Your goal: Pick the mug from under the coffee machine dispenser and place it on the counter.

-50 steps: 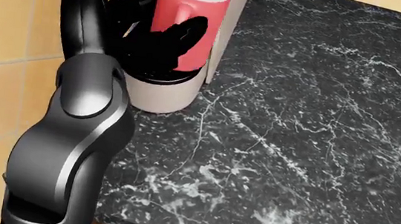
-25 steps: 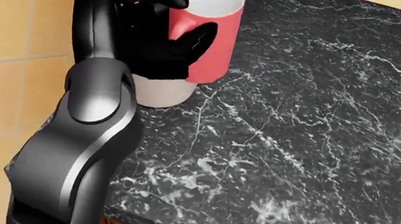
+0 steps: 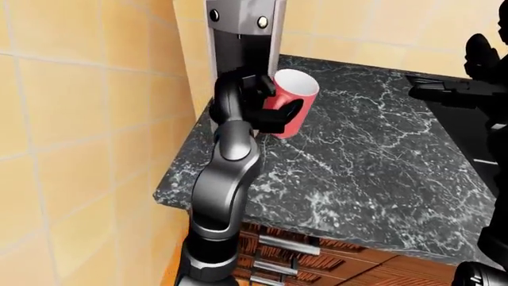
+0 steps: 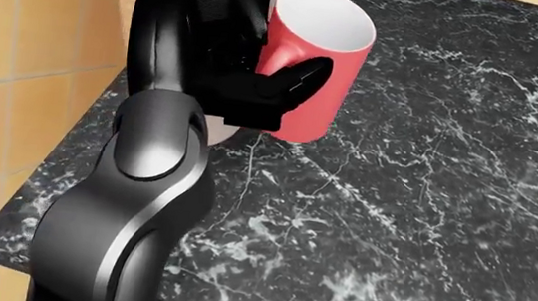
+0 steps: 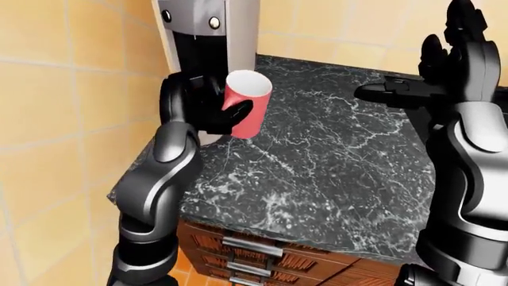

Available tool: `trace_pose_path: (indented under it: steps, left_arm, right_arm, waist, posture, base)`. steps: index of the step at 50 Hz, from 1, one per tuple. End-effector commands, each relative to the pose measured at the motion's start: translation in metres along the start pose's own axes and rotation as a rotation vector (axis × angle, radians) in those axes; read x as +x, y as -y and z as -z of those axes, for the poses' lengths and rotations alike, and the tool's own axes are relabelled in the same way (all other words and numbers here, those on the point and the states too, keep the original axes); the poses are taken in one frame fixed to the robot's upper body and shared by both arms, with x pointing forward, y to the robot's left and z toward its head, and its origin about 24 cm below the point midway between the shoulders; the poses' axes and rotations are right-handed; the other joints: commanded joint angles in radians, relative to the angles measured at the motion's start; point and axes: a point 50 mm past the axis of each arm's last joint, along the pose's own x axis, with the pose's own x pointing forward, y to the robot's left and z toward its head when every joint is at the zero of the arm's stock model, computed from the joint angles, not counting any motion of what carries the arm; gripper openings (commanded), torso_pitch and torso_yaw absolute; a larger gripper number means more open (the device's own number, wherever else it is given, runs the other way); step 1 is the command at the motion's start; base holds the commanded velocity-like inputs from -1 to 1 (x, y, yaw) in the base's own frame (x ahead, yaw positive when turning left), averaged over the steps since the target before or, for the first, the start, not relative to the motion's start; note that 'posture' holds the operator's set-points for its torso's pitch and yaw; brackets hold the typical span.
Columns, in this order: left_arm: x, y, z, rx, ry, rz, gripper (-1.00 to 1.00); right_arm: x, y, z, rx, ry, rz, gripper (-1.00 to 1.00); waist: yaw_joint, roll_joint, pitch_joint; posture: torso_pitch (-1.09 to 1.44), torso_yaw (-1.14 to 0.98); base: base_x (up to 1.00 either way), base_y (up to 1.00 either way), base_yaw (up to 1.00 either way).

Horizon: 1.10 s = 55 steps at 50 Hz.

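Near the counter's [image 4: 421, 234] left edge, just beside the coffee machine [image 3: 242, 27], the left hand [image 4: 255, 89] holds the red mug [image 4: 318, 65] with its black fingers [image 4: 302, 75] clamped round the mug's side. The left arm rises from the lower left of the head view, bends only slightly at the elbow and reaches forward toward the machine's dark recess. The mug is clear of that recess and appears lifted above the marble, over the corner next to the machine's pale base [image 4: 219, 130]. Its long axis is tilted, with the white-lined mouth up and leaning toward the right of the head view, and the bottom toward the hand.

The right-eye view shows what the head view cuts off: the right hand [image 5: 413, 89] raised over the counter's far right edge, well apart from the mug, fingers spread and holding nothing. The eye views also show wooden drawers [image 5: 246, 247] below the counter's near edge.
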Motion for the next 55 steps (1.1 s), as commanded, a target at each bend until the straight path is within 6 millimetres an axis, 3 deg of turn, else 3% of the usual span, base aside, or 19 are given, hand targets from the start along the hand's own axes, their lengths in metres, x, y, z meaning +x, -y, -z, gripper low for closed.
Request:
trace_pose_path:
  steps: [1,29,55]
  left_arm:
    - [-0.006,0.005,-0.024,-0.049,0.115,0.026,-1.0]
    - [-0.031,0.042,-0.032,-0.17,0.105,0.217,-1.0]
    - [-0.055,0.061,-0.02,-0.231,0.06,0.43,-1.0]
  right_arm:
    - [-0.001,0.003,-0.02,-0.008,0.094,0.012,1.0]
    - [-0.002,0.005,-0.019,-0.01,0.093,0.014,1.0]
    - [-0.002,0.004,-0.019,-0.011,0.091,0.012,1.0]
  waist:
    - [0.001,-0.009,-0.029]
    - [0.011,-0.032,-0.022]
    - [0.015,-0.045,-0.022]
  posture:
    - [0.0,0.0]
    - [0.0,0.0]
    - [0.0,0.0]
  base:
    - [0.0,0.0,0.0]
    - [0.0,0.0,0.0]
    - [0.0,0.0,0.0]
